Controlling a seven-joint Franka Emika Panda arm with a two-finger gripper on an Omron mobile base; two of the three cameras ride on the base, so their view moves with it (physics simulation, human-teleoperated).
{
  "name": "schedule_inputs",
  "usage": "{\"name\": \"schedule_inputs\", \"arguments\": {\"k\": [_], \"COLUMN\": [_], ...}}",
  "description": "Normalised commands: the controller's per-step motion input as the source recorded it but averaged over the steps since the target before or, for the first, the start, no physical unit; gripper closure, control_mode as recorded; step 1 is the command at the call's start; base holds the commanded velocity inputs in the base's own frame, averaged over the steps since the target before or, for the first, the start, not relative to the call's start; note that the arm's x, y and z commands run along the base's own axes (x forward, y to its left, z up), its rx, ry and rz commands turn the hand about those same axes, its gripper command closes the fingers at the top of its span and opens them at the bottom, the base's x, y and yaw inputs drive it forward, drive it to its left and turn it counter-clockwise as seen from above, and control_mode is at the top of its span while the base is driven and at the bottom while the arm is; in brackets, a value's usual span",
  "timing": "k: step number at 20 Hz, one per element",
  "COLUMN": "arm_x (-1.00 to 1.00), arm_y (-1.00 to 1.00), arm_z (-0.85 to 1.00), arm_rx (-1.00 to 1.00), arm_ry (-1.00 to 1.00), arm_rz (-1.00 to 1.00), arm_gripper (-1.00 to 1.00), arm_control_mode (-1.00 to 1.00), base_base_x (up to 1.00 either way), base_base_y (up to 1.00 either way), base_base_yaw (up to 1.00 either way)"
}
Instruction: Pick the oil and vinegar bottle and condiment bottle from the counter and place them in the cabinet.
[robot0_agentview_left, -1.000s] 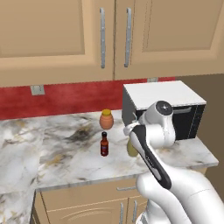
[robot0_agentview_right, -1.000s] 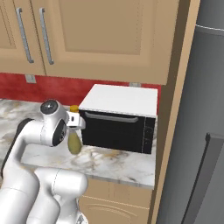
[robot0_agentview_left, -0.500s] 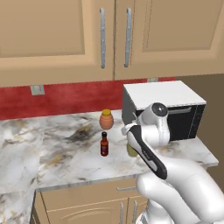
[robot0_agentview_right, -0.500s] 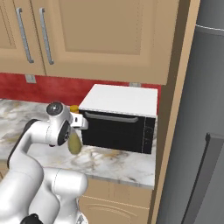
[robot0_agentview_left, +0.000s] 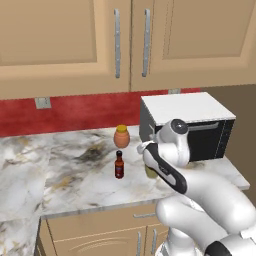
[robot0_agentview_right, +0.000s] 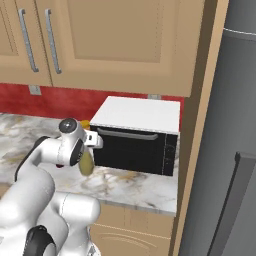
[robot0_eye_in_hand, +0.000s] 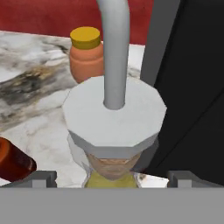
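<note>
End effector (robot0_eye_in_hand: 112, 177): descended over the oil and vinegar bottle (robot0_eye_in_hand: 114, 131). Hand view shows the two finger tips (robot0_eye_in_hand: 37, 178) flanking the bottle neck, just below its white-grey cap, with the metal spout rising toward the lens. Tips appear apart, one each side; whether they press the neck I cannot tell, since contact is hidden at the frame bottom.

Bottle position: standing on the tabletop (robot0_agentview_left: 60, 175), just in front of the black microwave (robot0_agentview_left: 200, 130). In the left base view only a sliver of olive body (robot0_agentview_left: 150, 172) shows beside the arm; in the right base view the body (robot0_agentview_right: 87, 164) hangs below the wrist, against the oven front.

Condiment bottle (robot0_agentview_left: 119, 165): upright, near, to the left of the olive bottle. Orange jar (robot0_agentview_left: 121, 136) behind it, by the red backsplash.

Risks (judgement):
- Neck is narrow; a grip near the cap could slip or let the heavy body swing.
- Microwave sits close; a tilted lift could knock the bottle against it.
- Sideways motion could topple the slim condiment bottle.

View differences: hand view gives finger-to-neck alignment; base views give bottle-to-microwave clearance and the spacing of the other bottle. Cabinets seen in the base views.
</note>
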Motion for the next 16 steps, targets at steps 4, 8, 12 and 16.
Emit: {"name": "schedule_inputs", "arguments": {"k": [4, 8, 12, 16], "arm_x": [0.11, 0.05, 0.09, 0.05], "arm_y": [0.00, 0.02, 0.07, 0.03], "arm_z": [-0.11, -0.12, -0.13, -0.14], "arm_rx": [0.00, 0.00, 0.00, 0.00], "arm_ry": [0.00, 0.00, -0.08, -0.17], "arm_rz": [0.00, 0.00, -0.01, -0.02], "arm_gripper": [-1.00, -1.00, -1.00, -1.00], "arm_control_mode": [-1.00, -1.00, -1.00, -1.00], "base_base_x": [0.00, 0.00, 0.00, 0.00], "base_base_y": [0.00, 0.00, 0.00, 0.00], "base_base_yaw": [0.00, 0.00, 0.00, 0.00]}}
